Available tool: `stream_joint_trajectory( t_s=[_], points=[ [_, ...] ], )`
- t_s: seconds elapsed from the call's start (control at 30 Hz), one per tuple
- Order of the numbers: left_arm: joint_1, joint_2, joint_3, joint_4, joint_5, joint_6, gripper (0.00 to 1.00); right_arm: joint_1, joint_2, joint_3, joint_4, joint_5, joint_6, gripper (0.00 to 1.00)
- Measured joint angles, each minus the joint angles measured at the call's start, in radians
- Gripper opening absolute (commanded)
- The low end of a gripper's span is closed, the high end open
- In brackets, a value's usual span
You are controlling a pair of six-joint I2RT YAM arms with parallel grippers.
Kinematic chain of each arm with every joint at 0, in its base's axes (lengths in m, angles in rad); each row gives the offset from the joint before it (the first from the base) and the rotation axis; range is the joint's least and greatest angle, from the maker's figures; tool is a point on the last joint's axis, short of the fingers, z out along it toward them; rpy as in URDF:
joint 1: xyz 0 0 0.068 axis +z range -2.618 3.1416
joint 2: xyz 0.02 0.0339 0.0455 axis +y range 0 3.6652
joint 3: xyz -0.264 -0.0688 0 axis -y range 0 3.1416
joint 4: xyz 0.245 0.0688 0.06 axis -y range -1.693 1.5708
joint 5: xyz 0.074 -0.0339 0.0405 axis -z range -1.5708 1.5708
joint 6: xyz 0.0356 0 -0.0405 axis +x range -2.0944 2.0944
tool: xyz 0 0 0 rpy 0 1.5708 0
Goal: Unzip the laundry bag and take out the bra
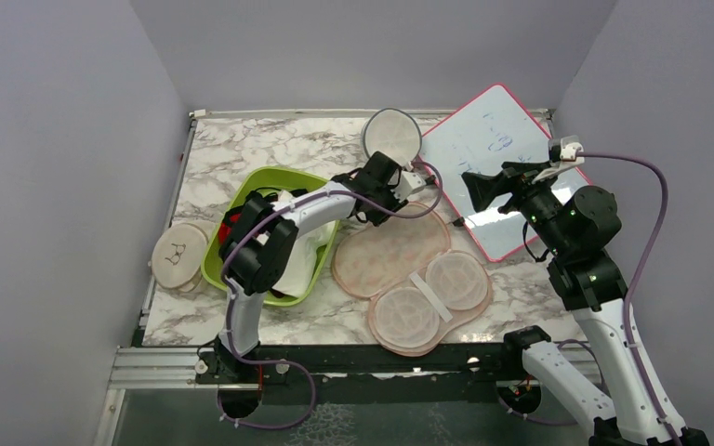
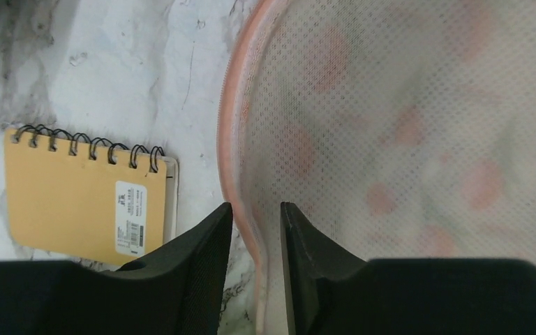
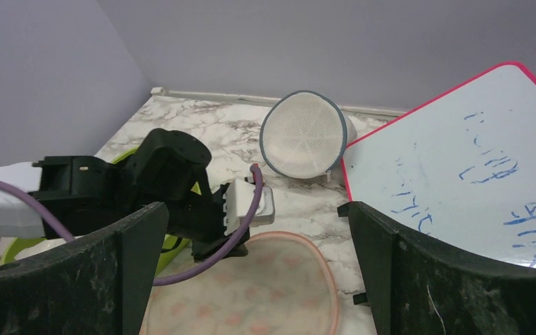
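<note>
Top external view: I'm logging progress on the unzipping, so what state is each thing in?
laundry bag: unzipped, spread open flat, mesh lining up.
bra: apparently the white fabric in the green bin, outside the bag.
left gripper: narrowly open, astride the bag's rim.
right gripper: wide open, empty, in the air.
notebook: closed.
whiteboard: marked with blue writing.

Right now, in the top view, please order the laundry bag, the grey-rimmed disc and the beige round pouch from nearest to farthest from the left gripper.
1. laundry bag: its rim sits between the fingers of the left gripper.
2. grey-rimmed disc: just beyond, toward the back wall.
3. beige round pouch: at the far left edge.
</note>
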Motion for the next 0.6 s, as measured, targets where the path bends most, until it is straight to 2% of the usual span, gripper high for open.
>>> stream_joint_trajectory(
  t_s=[0.17,0.3,0.4,0.6],
  points=[
    [0.029,0.089,0.021,-0.021,0.024,-0.005,0.33,0.000,-0.002,0.000,0.000,0.000,-0.001,1.00],
    [0.049,0.107,0.021,-0.015,0.037,-0.024,0.31,0.000,-0.003,0.000,0.000,0.001,-0.004,1.00],
    [0.060,0.111,0.021,-0.010,0.060,-0.037,0.25,0.000,-0.004,0.000,0.000,0.001,-0.008,1.00],
    [0.073,0.120,0.021,0.016,0.117,-0.061,0.04,0.000,-0.006,0.000,0.000,0.001,-0.008,1.00]
  ],
)
